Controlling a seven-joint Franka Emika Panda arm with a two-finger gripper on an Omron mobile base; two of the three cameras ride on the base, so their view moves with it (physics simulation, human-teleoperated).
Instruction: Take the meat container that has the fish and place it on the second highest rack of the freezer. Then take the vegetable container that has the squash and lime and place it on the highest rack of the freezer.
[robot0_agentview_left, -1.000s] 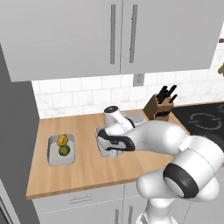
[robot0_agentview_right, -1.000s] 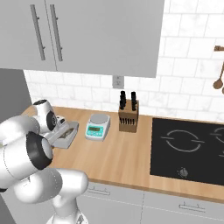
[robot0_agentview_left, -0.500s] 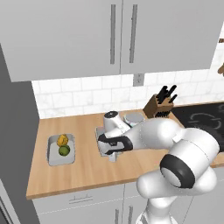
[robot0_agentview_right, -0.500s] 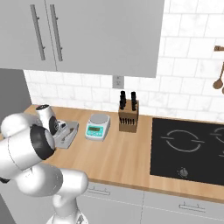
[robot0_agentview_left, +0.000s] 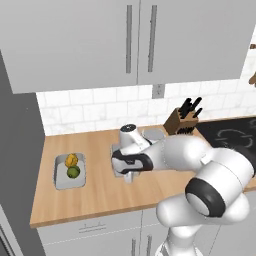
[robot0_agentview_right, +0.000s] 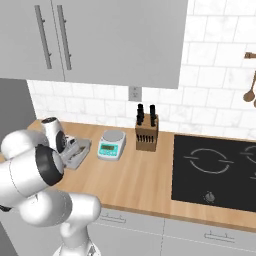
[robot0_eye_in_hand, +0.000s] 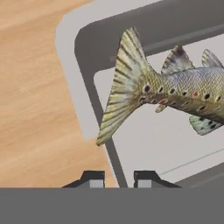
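The fish (robot0_eye_in_hand: 175, 94) is cut off at the hand view's right edge, head unseen. In the left base view, the arm hides most of the meat container (robot0_agentview_left: 116, 150).

Arm bent low over a tray on the wooden counter (robot0_agentview_left: 100, 192)

The white arm (robot0_agentview_left: 185, 155) reaches left, its hand down on a grey tray (robot0_agentview_left: 117, 161). Well to the left lies a second tray (robot0_agentview_left: 60, 176) with a squash (robot0_agentview_left: 71, 160) and a lime (robot0_agentview_left: 73, 172). Behind stand a scale (robot0_agentview_left: 154, 134) and a knife block (robot0_agentview_left: 181, 123).

Even, soft rendered light; faint shadows; hand view close, coarse.
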